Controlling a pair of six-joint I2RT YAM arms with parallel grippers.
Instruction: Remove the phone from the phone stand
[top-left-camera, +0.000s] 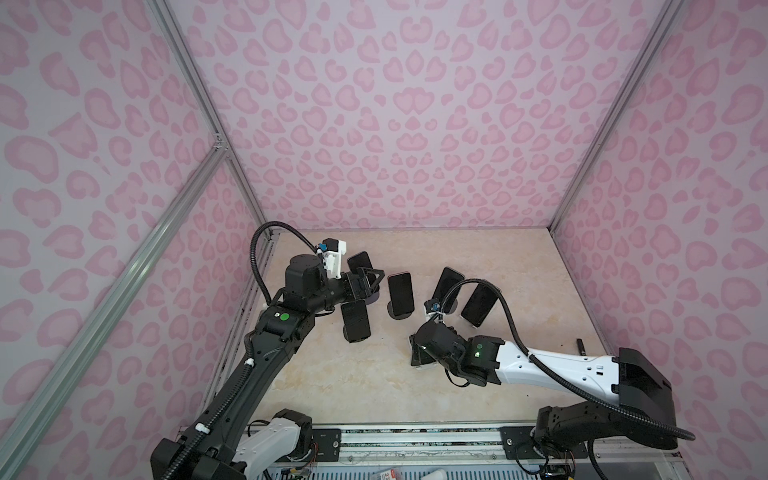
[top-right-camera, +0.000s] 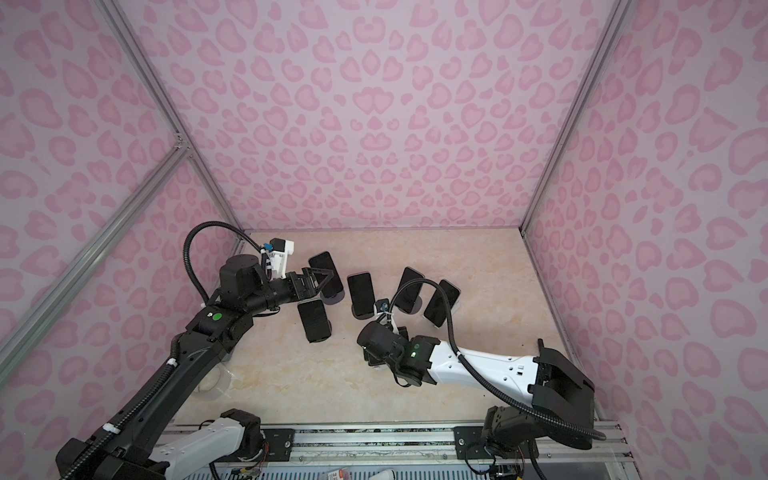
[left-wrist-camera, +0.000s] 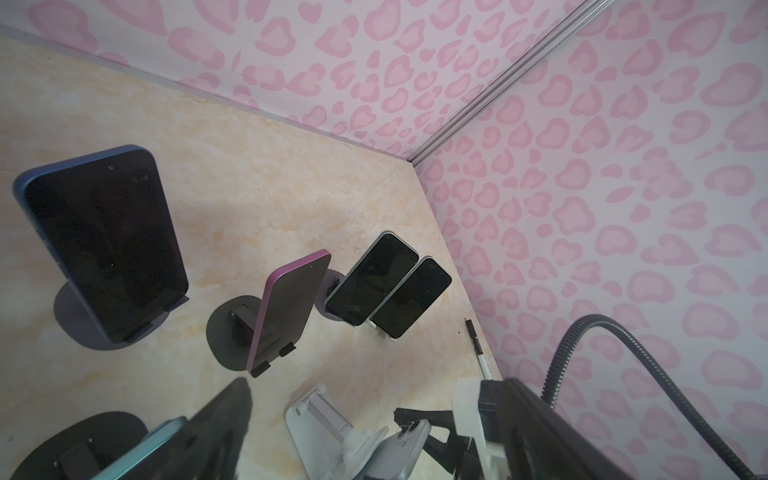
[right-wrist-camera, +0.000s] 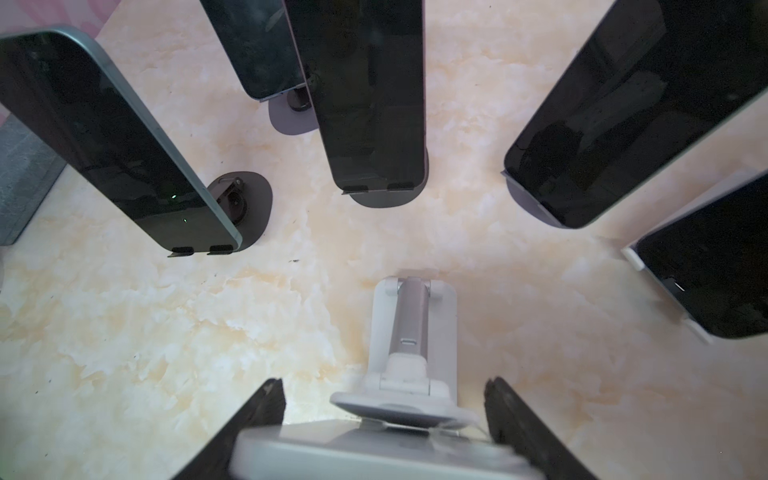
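At the back left, the left gripper (top-left-camera: 374, 283) hovered with its fingers spread wide and empty, just beside a blue phone (left-wrist-camera: 104, 241) on a purple stand (left-wrist-camera: 68, 311). Right of centre, the right gripper (right-wrist-camera: 384, 386) was closing its narrow fingers towards the pale phone (right-wrist-camera: 374, 455) as it leaned on the white phone stand (right-wrist-camera: 409, 316).

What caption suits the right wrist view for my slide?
Right gripper, jaws flanking the pale grey phone on its white folding stand.
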